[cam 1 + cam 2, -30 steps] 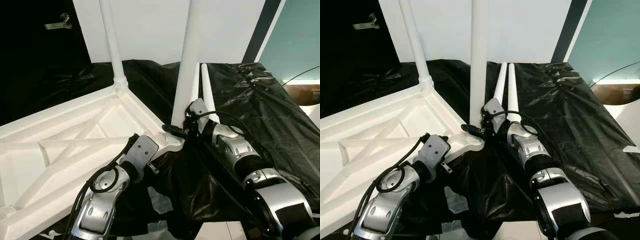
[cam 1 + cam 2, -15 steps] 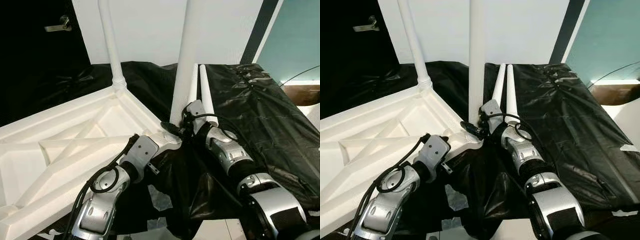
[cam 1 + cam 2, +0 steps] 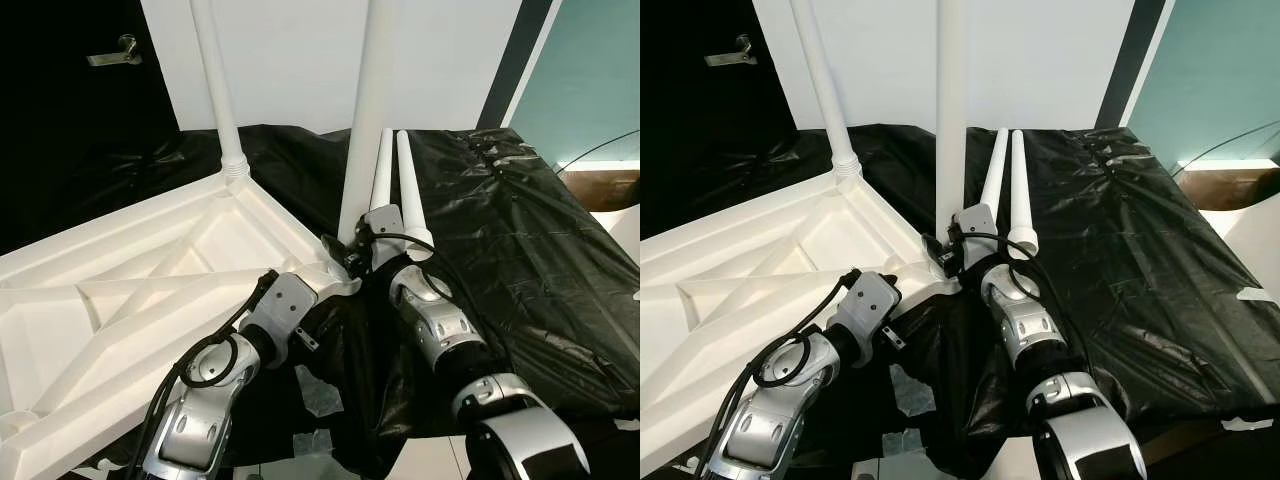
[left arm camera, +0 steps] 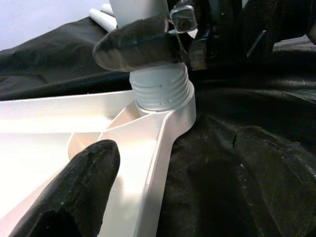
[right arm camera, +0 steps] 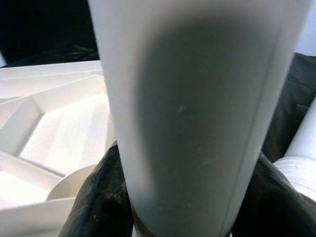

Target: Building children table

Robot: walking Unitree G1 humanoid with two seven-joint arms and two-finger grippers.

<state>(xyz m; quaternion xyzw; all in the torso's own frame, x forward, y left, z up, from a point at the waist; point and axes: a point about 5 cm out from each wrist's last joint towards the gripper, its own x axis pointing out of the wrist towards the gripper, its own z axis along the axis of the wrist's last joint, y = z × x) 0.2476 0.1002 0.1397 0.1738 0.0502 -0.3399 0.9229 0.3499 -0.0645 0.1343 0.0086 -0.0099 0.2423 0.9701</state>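
Black plastic sheeting (image 3: 520, 240) covers a work table before a white wall (image 3: 290, 60), and on it lies the white tabletop (image 3: 150, 290) of the children's table, upside down with its ribbed underside showing. At its near corner stands an upright leg (image 3: 362, 110), its threaded foot sitting in the corner socket (image 4: 163, 98); the right pincer (image 5: 177, 197) is closed around this leg low down, a black finger on either side of the white tube. The left pincer (image 4: 123, 94) sits at the same corner with its fingers spread apart, one finger (image 4: 136, 47) outside the tabletop's edge and the other finger (image 4: 74, 192) resting on the tabletop's inner rim, so it steadies the corner but does not clamp anything. Beyond the right pincer, on the far side of the gripped leg, two loose legs (image 3: 395, 185) lie side by side on the sheeting. Well away from both pincers, at the tabletop's far corner, a second leg (image 3: 218, 90) already stands fitted. By my reading, the step in hand is screwing the near leg into its socket, since several thread turns remain exposed. The next move likely calls for twisting the leg about its own axis while keeping it plumb, with the left pincer holding the tabletop from turning along.
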